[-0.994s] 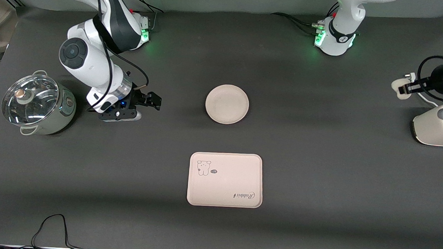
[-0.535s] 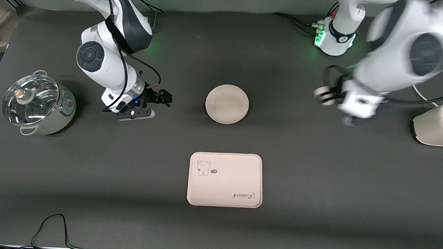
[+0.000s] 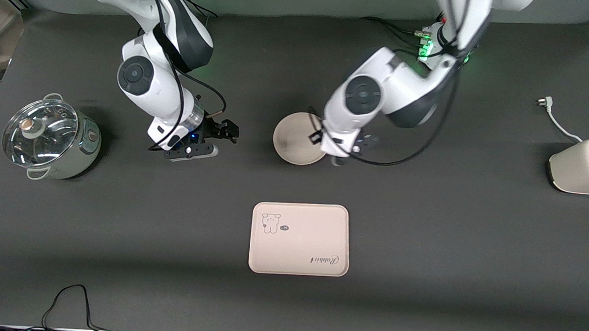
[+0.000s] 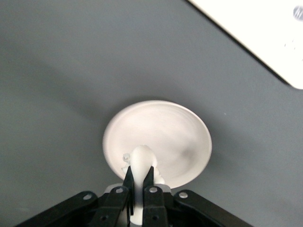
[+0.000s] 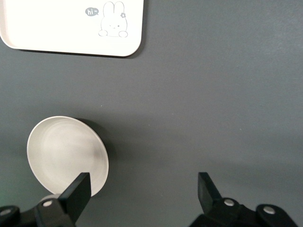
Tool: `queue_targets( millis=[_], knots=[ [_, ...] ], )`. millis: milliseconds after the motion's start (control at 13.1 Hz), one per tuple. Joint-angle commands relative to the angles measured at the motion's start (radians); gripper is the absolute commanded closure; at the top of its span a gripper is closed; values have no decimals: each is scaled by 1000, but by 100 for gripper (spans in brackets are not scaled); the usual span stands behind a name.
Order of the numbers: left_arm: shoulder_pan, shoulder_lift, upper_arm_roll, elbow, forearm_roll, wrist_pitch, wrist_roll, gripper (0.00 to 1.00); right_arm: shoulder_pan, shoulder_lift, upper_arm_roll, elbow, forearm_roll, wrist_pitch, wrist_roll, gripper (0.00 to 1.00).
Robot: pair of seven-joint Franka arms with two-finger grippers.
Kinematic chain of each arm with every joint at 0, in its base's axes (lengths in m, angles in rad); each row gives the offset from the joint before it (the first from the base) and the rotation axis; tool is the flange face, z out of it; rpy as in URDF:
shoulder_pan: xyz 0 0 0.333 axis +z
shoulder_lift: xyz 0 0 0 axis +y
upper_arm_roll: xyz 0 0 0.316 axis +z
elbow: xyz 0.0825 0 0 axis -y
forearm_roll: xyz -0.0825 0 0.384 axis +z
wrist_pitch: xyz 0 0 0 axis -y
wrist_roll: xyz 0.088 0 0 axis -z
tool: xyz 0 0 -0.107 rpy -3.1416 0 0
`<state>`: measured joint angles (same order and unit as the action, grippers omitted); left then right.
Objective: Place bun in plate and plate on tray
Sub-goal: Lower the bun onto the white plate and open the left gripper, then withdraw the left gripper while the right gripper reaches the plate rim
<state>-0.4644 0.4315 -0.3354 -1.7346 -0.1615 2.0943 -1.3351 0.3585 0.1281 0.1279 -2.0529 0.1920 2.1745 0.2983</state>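
The round cream plate point(image 3: 296, 140) sits mid-table, farther from the front camera than the rectangular tray point(image 3: 299, 239) with its rabbit drawing. My left gripper point(image 3: 343, 153) hangs over the plate's rim on the left arm's side. In the left wrist view the gripper point(image 4: 138, 172) is shut on the off-white bun point(image 4: 141, 158), held above the plate point(image 4: 175, 137). The bun is hidden in the front view. My right gripper point(image 3: 223, 131) is open and empty over bare table beside the plate, toward the right arm's end. Its wrist view shows the gripper point(image 5: 144, 187), the plate point(image 5: 61, 151) and the tray point(image 5: 57, 23).
A pot with a glass lid point(image 3: 49, 137) stands at the right arm's end of the table. A toaster point(image 3: 584, 165) with a loose plug point(image 3: 545, 102) stands at the left arm's end. A black cable point(image 3: 65, 300) lies at the table's front edge.
My left arm swung from the toaster end over to the plate, carrying the bun. My right gripper moved closer to the plate.
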Motion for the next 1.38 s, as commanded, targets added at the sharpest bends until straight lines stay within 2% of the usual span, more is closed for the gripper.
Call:
queue_targets(
  millis=[0, 229, 306, 459, 612, 688, 841, 1071, 1300],
  knots=[
    [-66, 87, 15, 9, 25, 101, -111, 91, 16, 13, -8, -4, 15, 13, 7, 0],
    [-103, 142, 18, 0, 46, 144, -157, 88, 17, 15, -10, -4, 15, 16, 13, 0],
    [-108, 159, 18, 0, 46, 162, -177, 81, 17, 21, -10, -4, 15, 15, 13, 0],
    [-117, 164, 19, -22, 60, 170, -179, 77, 16, 31, -11, -3, 15, 25, 13, 0],
    [-117, 167, 18, -25, 86, 168, -203, 52, 17, 54, -11, -4, 15, 85, 15, 0],
    [-117, 167, 19, -25, 86, 168, -216, 30, 19, 73, -10, -4, 15, 100, 16, 0],
    [-114, 165, 18, -25, 86, 167, -217, 0, 22, 74, -10, -4, 15, 105, 18, 0],
    [-99, 141, 22, -25, 88, 133, -216, 0, 33, 93, -5, -10, 15, 128, 33, 0],
    [-24, 18, 88, -11, 117, -66, -159, 0, 77, 110, -4, -55, 15, 217, 102, 0]
  ],
)
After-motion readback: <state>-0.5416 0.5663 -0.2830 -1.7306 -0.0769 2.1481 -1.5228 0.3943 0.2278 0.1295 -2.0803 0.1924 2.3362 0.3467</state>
